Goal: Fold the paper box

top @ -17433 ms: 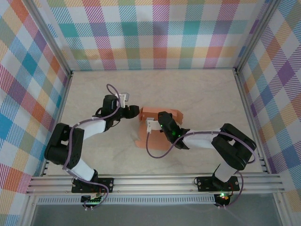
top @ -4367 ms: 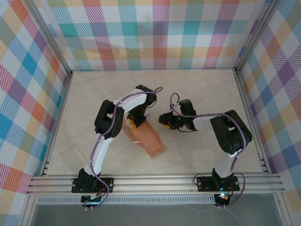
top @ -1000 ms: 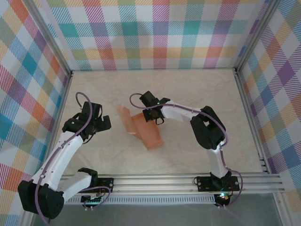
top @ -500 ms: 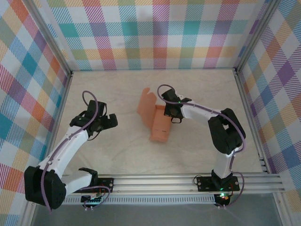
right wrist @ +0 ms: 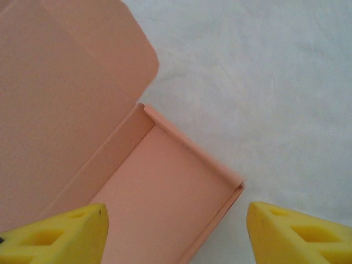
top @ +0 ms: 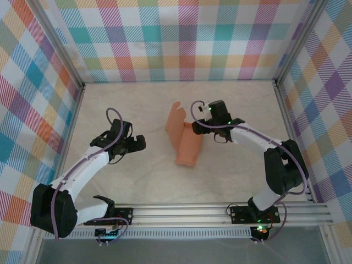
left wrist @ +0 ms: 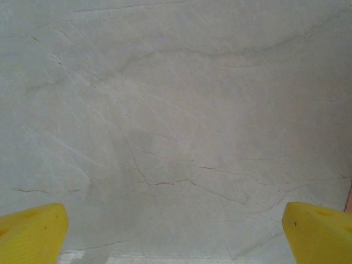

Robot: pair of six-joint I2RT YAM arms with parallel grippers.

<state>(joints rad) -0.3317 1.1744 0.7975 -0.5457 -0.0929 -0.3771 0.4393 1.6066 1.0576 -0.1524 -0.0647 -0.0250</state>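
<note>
- Two yellow pads of the left gripper stand spread wide above the pale marbled table. Nothing is between them. In the top view this gripper sits at 9 o'clock from the card, well apart.
- The salmon-orange thin-card paper box lies near the table's middle. It is open, with its round-cornered lid flap raised at the 11 o'clock end.
- The right gripper hangs at the box's 1 o'clock. Its yellow fingers are spread apart, one above the box's inside and the other above bare table, pinching nothing.
</note>
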